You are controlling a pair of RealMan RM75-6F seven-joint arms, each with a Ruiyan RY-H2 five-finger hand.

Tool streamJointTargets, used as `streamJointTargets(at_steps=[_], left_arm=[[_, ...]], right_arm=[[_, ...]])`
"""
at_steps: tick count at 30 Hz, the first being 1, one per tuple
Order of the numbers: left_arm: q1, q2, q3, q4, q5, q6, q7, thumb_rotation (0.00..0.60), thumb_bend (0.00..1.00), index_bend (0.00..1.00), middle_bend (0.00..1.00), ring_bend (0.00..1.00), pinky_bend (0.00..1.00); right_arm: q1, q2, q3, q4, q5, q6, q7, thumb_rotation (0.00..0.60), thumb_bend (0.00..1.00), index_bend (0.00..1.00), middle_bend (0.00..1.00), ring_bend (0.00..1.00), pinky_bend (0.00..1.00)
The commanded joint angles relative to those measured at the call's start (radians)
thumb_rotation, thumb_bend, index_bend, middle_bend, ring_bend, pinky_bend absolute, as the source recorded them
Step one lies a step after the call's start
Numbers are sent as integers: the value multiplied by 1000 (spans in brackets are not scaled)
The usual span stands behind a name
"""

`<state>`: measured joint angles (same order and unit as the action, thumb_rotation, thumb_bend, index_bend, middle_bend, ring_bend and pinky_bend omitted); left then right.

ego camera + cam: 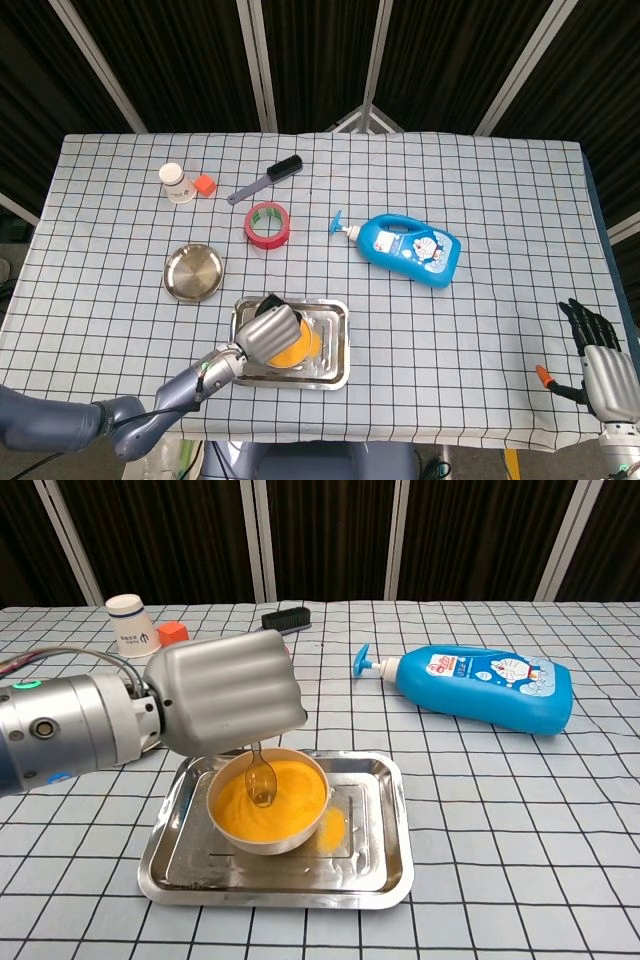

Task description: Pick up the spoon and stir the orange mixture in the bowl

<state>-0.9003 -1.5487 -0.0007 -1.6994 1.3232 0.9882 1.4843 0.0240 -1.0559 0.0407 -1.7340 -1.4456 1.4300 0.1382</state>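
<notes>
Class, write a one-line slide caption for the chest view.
Left robot hand holds a spoon in a bowl of orange mixture.

A table [500, 200] draped in a white cloth with a dark grid carries everything. Directly on it lie a steel tray [336, 372] near the front edge, a round steel dish [193, 272] left of it, a roll of red tape [267, 223], a black brush [266, 179], a paper cup [175, 183] beside a small orange block [205, 185], and a blue pump bottle [410, 246] on its side.
</notes>
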Motion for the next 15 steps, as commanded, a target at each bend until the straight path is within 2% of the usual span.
streamJointTargets(at_steps=[1, 15], left_arm=[[-1, -15, -5, 22, -13, 5, -3, 600, 738, 807, 1000, 1000, 1000], [9, 15, -7, -2, 18, 52, -51, 600, 738, 807, 1000, 1000, 1000]], right_arm=[[0, 1, 0, 0, 1, -1, 1, 600, 311, 0, 0, 0, 0], [0, 1, 0, 1, -2, 1, 1, 600, 312, 0, 0, 0, 0]])
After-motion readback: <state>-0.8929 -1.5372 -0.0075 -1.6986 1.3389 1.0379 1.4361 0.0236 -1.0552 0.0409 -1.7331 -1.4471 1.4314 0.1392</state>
